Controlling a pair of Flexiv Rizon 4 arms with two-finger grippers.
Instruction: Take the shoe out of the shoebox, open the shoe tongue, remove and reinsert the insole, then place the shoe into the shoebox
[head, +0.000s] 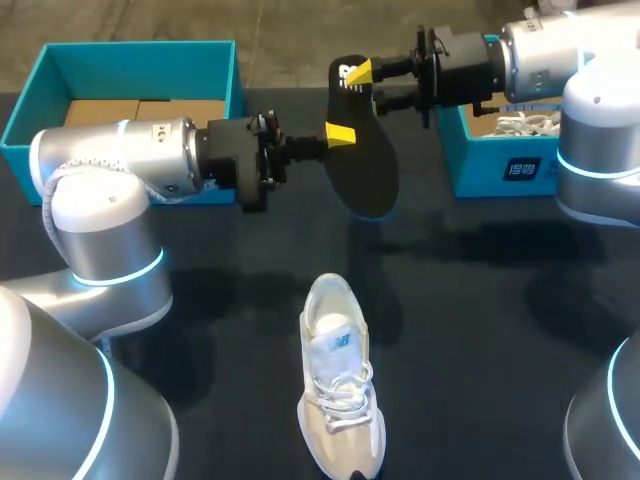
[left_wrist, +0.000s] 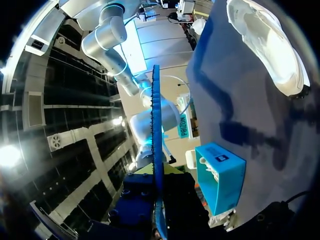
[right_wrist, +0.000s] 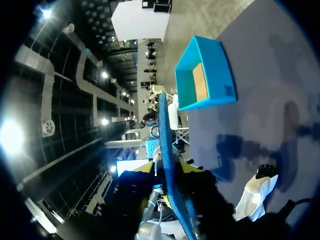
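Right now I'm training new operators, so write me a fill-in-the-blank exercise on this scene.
The left gripper and the right gripper both grip the black ____.
The white shoe lies on the dark ____.
____ blue shoeboxes stand beyond it.
Missing: insole; table; two.

- My head camera looks down on the table (head: 480, 300) from above, behind.
- Both wrist cameras sit close, edge-on to the insole (head: 365, 170); all share the shoe (head: 340, 390).
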